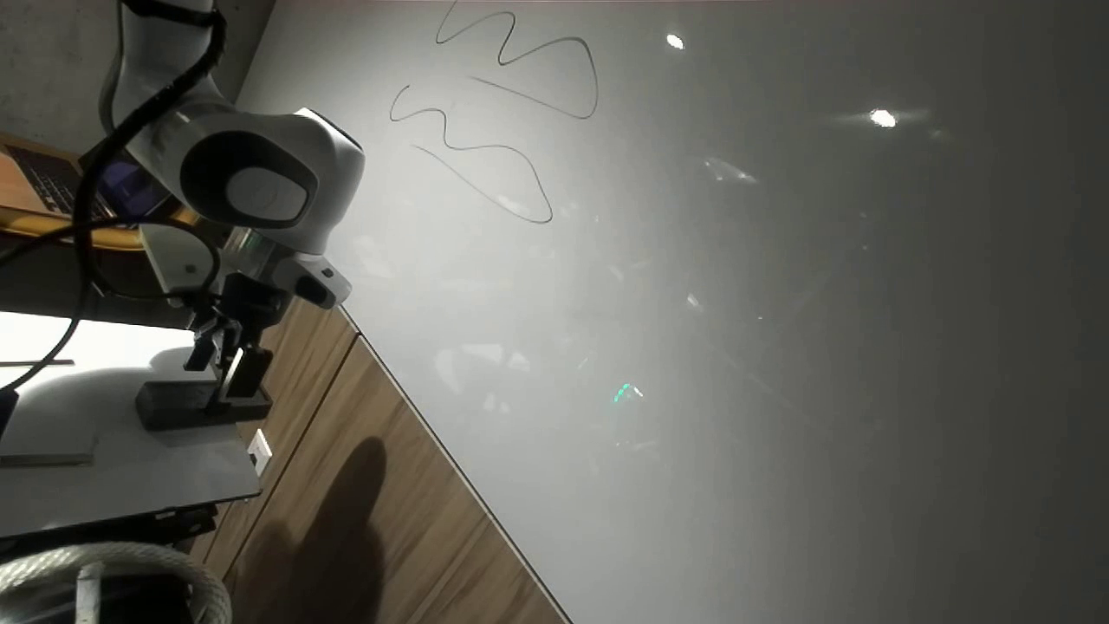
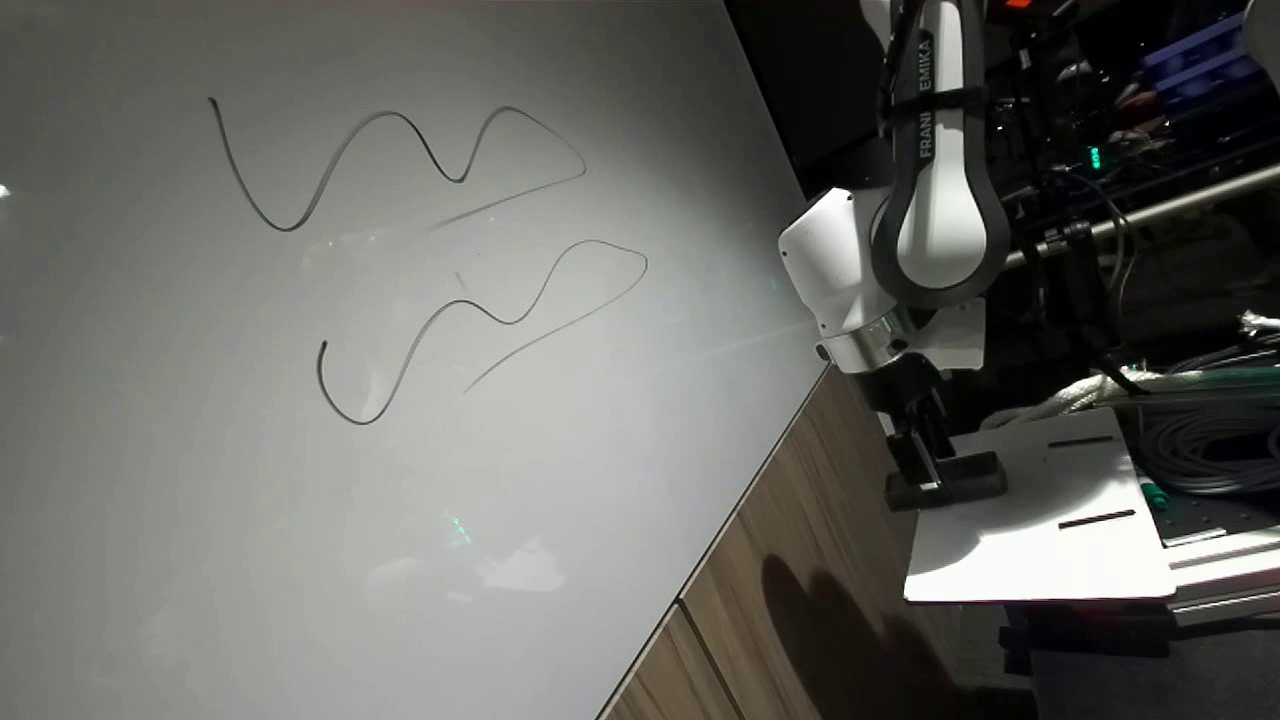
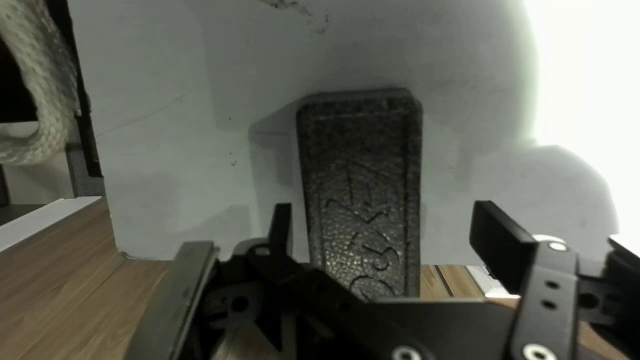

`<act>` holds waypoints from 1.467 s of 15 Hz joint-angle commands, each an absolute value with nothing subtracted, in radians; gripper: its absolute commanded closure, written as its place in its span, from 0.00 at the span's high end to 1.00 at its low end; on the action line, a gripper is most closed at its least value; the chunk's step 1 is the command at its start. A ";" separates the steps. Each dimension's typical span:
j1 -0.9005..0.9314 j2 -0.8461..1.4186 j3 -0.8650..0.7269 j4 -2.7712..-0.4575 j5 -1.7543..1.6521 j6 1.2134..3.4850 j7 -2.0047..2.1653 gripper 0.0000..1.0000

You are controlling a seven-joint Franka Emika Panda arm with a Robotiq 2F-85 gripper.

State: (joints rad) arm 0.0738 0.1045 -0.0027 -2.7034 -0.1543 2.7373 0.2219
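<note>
A dark grey block like a board eraser (image 3: 360, 150), its face marked with engraved lines, lies on the white tabletop (image 3: 160, 150) in the wrist view. Its near end reaches past the table edge. My gripper (image 3: 385, 230) is open astride it, with visible gaps on both sides. The left finger (image 3: 281, 225) is nearer the block than the right finger (image 3: 500, 245). In both exterior views the gripper (image 1: 223, 360) (image 2: 922, 460) points down at the block (image 1: 173, 409) (image 2: 975, 480). The block's near end is hidden behind the gripper's linkage in the wrist view.
A large glossy whiteboard (image 1: 780, 347) (image 2: 300, 620) with two dark wavy lines stands beside the arm. Wood panelling (image 1: 433, 520) runs below it. A thick white rope (image 3: 42, 75) hangs by the table edge. A laptop (image 1: 52, 182) and cables (image 2: 1210, 445) are nearby.
</note>
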 commanded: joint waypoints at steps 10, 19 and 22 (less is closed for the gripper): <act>0.062 0.050 -0.010 -2.748 -0.180 2.722 0.218 0.75; 0.066 0.051 -0.007 -2.748 -0.211 2.716 0.234 0.29; 0.068 0.054 -0.004 -2.745 -0.221 2.713 0.234 0.29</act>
State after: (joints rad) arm 0.0669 0.0791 -0.0027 -2.7418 -0.1941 2.7354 0.2228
